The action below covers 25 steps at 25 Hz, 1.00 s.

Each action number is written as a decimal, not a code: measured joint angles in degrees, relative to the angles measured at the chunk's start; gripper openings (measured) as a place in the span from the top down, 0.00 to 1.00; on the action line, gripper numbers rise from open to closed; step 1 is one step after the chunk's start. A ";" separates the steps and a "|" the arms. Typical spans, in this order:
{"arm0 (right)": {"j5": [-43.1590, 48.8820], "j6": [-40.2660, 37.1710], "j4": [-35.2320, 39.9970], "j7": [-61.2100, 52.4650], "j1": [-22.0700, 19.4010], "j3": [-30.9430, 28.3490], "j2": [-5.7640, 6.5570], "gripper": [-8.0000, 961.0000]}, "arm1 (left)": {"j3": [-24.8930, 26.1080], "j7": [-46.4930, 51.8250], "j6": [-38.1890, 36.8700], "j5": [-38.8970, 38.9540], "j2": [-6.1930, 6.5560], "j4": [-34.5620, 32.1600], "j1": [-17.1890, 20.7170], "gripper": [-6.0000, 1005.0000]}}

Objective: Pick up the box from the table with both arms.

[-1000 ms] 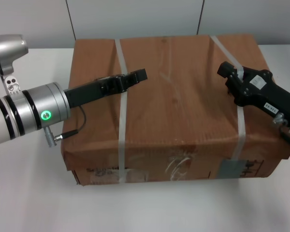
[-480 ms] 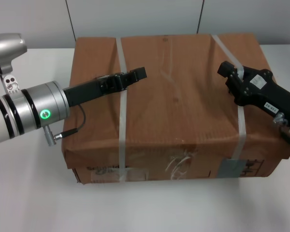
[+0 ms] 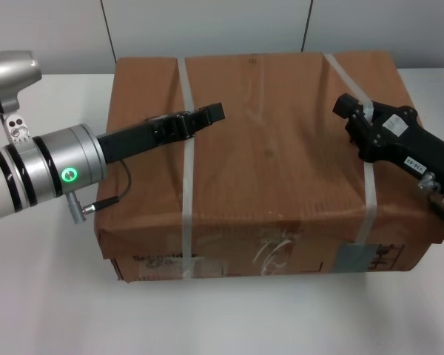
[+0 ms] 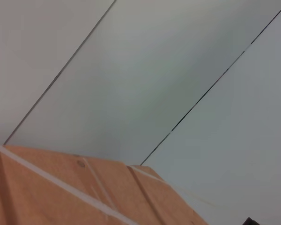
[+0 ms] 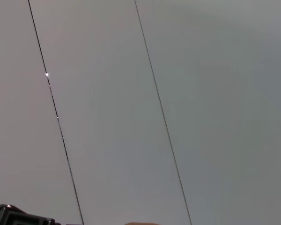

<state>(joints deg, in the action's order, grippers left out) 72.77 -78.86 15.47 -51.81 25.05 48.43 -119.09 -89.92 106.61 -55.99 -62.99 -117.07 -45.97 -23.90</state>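
Observation:
The brown cardboard box [image 3: 266, 163] fills the middle of the white table [image 3: 44, 296]; two white straps run over its top. My left gripper [image 3: 207, 117] lies across the left strap [image 3: 186, 185], shut on it. My right gripper [image 3: 353, 111] sits on the right strap [image 3: 368, 192], shut on it. Tape and labels show on the box's near side. The left wrist view shows a corner of the box [image 4: 61, 201] with a strap [image 4: 51, 185]. The right wrist view shows mostly wall.
A grey panelled wall [image 3: 207, 29] stands right behind the box. Bare tabletop lies to the left and in front of the box. A cable [image 3: 122, 185] hangs from my left wrist over the box's left edge.
The box has shifted slightly upward in the head view, but my left gripper has not risen with it. The right gripper has barely moved.

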 joint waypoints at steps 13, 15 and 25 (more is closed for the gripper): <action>0.00 0.00 0.00 0.05 -0.18 0.00 0.00 0.96 | 0.10 0.00 0.00 0.04 0.00 0.00 0.00 0.90; 0.00 0.00 0.00 0.05 -0.20 0.00 0.00 0.96 | 0.10 0.00 0.00 0.17 0.00 0.00 0.00 0.90; 0.00 0.00 0.00 0.05 -0.13 0.33 0.00 0.96 | 0.16 0.00 0.00 0.28 0.00 0.10 0.00 0.90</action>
<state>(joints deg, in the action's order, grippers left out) 72.76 -78.86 15.47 -51.76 24.92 48.76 -119.09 -89.76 106.61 -55.99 -62.71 -117.07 -45.86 -23.90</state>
